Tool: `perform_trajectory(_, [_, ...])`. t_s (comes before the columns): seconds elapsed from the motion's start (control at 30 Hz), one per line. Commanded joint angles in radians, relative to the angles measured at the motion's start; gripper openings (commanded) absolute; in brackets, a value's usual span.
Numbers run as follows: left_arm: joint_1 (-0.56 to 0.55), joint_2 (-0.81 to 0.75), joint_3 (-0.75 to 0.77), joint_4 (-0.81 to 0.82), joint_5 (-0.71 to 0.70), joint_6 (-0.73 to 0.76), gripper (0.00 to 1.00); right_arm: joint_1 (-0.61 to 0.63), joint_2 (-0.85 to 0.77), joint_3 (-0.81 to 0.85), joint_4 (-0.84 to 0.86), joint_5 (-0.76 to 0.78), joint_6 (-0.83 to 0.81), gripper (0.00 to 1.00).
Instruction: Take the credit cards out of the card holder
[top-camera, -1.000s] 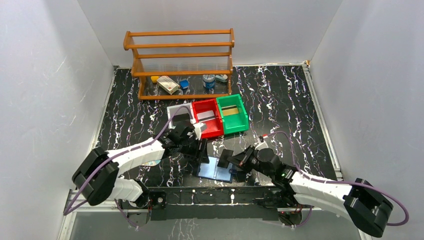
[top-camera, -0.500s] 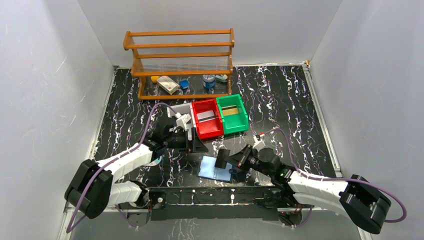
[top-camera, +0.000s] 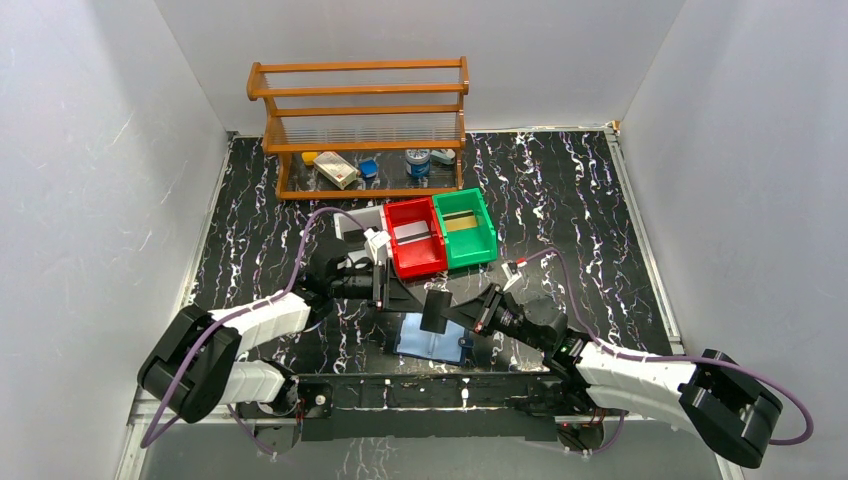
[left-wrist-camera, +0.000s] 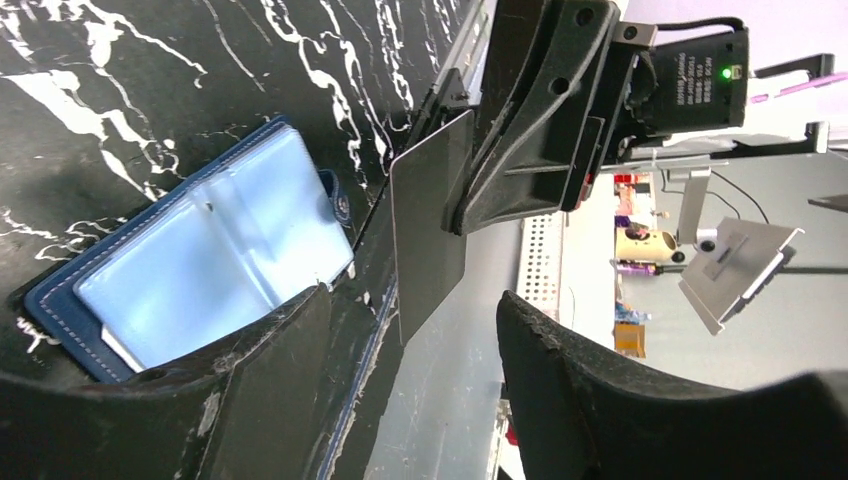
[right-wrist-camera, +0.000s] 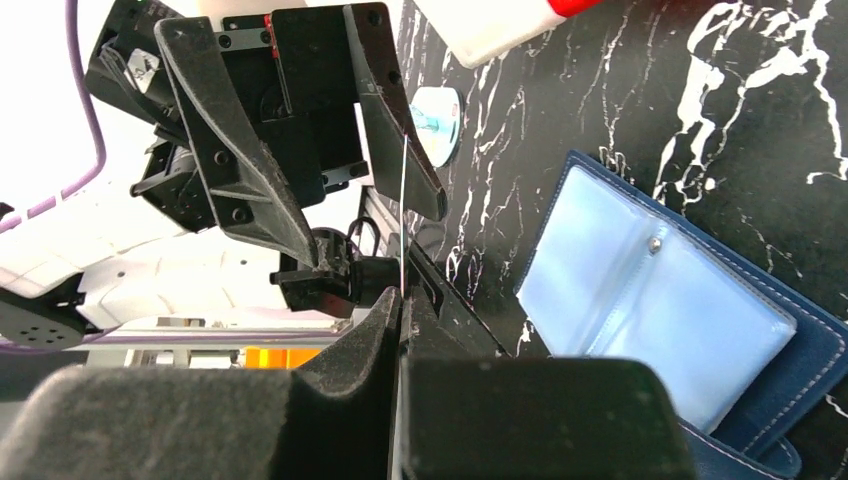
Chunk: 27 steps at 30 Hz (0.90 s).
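The right gripper (right-wrist-camera: 401, 305) is pinched tight on a thin dark rectangular card (left-wrist-camera: 430, 230) and holds it roughly flat above the black marbled table (top-camera: 560, 200). The left gripper (left-wrist-camera: 405, 310) faces it, spread wide and empty. Both forearms reach low and inward. Below the grippers, the navy folding card holder (top-camera: 425, 342) lies open with its pale blue faces up.

The table (top-camera: 560, 200) is black with white veins. The card holder (top-camera: 425, 340) is dark navy outside and pale blue inside; the card (top-camera: 435, 312) is dark grey. The rack (top-camera: 360, 90) is orange-brown.
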<state>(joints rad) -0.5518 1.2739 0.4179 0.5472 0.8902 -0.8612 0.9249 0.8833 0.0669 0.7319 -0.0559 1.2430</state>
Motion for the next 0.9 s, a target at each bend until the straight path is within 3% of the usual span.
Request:
perform_trajectory(0.0, [-0.005,0.001,0.020,0.088,0.105,-0.007,0.58,0.001,-0.017,-0.006,0.119,-0.033,-0.031,0.08])
perform_trajectory(0.6, [-0.064,0.024,0.042,0.289,0.188,-0.138,0.30,0.002,0.018,-0.013,0.287,-0.112,-0.043,0.09])
perform_trajectory(0.87, [-0.101,0.021,0.043,0.330,0.166,-0.169,0.10,0.002,0.059,-0.014,0.339,-0.130,-0.041,0.09])
